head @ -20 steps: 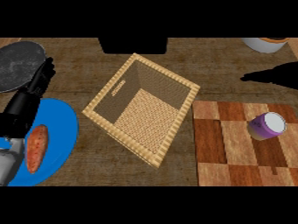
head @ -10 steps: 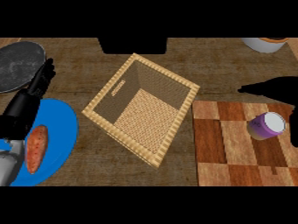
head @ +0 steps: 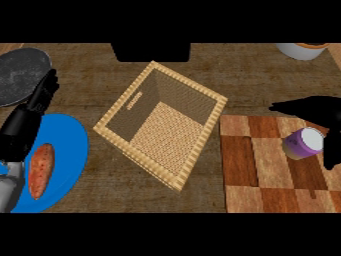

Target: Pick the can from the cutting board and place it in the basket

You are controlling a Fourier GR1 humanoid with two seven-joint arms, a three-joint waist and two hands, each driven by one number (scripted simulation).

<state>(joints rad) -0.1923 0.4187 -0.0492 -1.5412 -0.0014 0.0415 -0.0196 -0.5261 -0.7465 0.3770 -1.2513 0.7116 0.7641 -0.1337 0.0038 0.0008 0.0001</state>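
A small purple can point(head: 303, 143) with a pale lid stands on the checkered wooden cutting board point(head: 261, 165) at the right. My right hand point(head: 328, 112) hovers over and behind the can, fingers stretched left above it and thumb hanging down its right side, spread and not closed on it. The woven basket point(head: 165, 122) sits in the middle of the counter, tilted like a diamond and with nothing inside. My left hand point(head: 25, 120) rests at the left with straight fingers pointing up, above the blue plate.
A blue plate point(head: 66, 150) at the lower left carries an orange sweet potato point(head: 40, 170). A dark round pan point(head: 10, 75) lies at the upper left. A white cup point(head: 302, 50) stands at the top right, and a black box point(head: 151, 51) at top centre.
My right hand has come down and to the left, from the right edge to around the can. The can, the basket and my left hand have stayed put.
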